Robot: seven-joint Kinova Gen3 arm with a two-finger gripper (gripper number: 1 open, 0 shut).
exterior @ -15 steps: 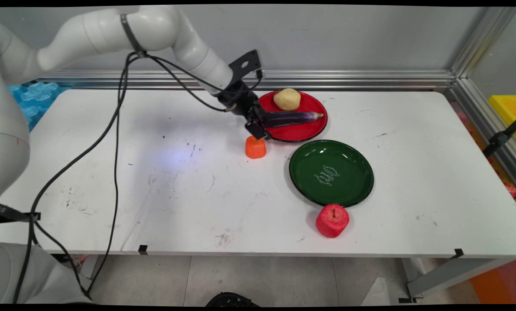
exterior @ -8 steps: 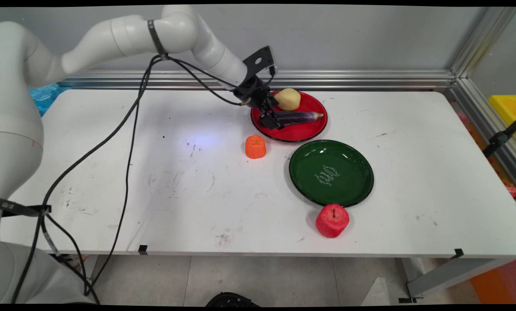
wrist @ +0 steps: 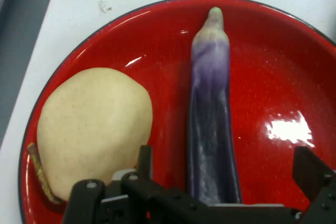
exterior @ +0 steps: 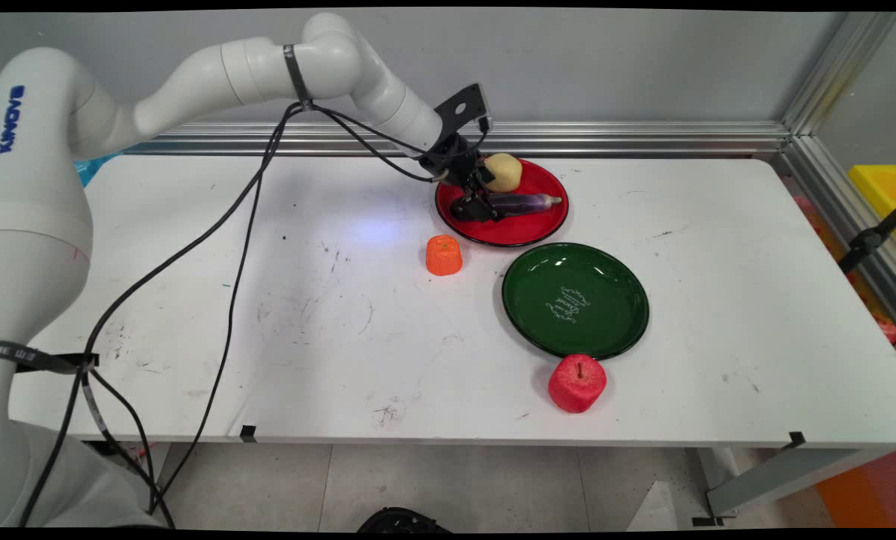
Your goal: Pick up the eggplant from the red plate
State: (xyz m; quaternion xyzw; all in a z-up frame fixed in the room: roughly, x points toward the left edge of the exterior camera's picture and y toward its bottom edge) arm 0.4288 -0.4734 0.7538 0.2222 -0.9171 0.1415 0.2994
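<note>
**Eggplant between my fingers on the red plate**

While my end effector [wrist: 223,174] stands spread wide over the red plate [exterior: 526,229], the eggplant [wrist: 211,114] lies between its fingers, long axis running straight away from me, stem end far. A pear [wrist: 94,129] sits just beside one finger [wrist: 144,162]. Open plate lies beyond the other; the tabletop [exterior: 305,337] has room.

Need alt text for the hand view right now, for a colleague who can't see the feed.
The open black two-finger gripper straddles the near end of a long purple eggplant lying on a glossy red plate. A pale yellow pear with a brown stem sits beside the eggplant on the same plate.
</note>
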